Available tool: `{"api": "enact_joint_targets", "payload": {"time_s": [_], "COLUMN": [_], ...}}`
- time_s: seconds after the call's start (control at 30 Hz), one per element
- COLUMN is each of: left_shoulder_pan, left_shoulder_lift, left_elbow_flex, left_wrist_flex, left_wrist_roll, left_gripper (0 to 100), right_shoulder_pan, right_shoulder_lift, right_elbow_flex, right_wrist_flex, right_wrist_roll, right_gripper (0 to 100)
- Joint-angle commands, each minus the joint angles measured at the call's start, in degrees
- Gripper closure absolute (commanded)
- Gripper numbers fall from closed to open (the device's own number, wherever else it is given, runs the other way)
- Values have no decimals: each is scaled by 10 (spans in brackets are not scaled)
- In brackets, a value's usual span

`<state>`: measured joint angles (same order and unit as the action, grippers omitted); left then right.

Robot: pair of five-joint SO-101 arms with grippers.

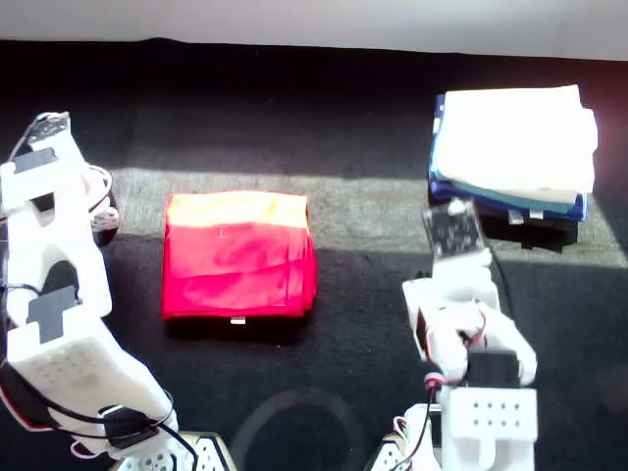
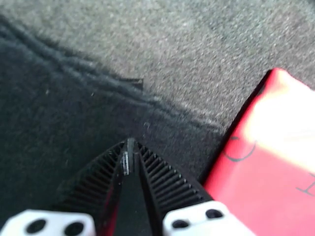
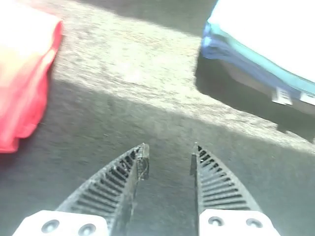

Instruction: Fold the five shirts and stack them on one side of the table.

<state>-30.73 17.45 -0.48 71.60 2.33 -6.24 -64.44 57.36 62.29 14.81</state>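
A folded red shirt lies flat near the middle of the black table. A stack of folded shirts, white on top with blue and dark layers below, sits at the far right. My left gripper is shut with nothing in it, above the cloth just left of the red shirt. My right gripper stands open and holds nothing, between the red shirt and the stack. In the high view the left arm stands along the left edge, and the right arm is below the stack.
The table is covered with black cloth, with a sunlit band across its middle. A pale wall runs along the far edge. Open cloth lies between the red shirt and the stack.
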Motion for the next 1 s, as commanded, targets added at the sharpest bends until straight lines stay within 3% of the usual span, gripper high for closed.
{"api": "enact_joint_targets", "payload": {"time_s": [0.0, 0.07, 0.17, 0.33, 0.47, 0.6, 0.77, 0.97], "left_shoulder_pan": [-24, -33, -46, -52, -65, -67, -67, -67], "left_shoulder_lift": [-92, -151, -261, -452, -572, -648, -671, -671], "left_elbow_flex": [-7, 34, 124, 328, 458, 536, 583, 590], "left_wrist_flex": [32, 31, 28, -29, -102, -145, -173, -177], "left_wrist_roll": [-6, -7, -7, -8, -36, -70, -76, -76], "left_gripper": [990, 990, 990, 990, 990, 990, 990, 990], "right_shoulder_pan": [-96, -160, -240, -304, -327, -335, -336, -349], "right_shoulder_lift": [201, 303, 444, 635, 728, 794, 880, 1000], "right_elbow_flex": [-202, -287, -391, -514, -604, -703, -815, -916], "right_wrist_flex": [53, 82, 109, 131, 160, 196, 242, 276], "right_wrist_roll": [-75, -118, -163, -218, -246, -338, -444, -486], "right_gripper": [842, 833, 739, 584, 577, 577, 577, 577]}}
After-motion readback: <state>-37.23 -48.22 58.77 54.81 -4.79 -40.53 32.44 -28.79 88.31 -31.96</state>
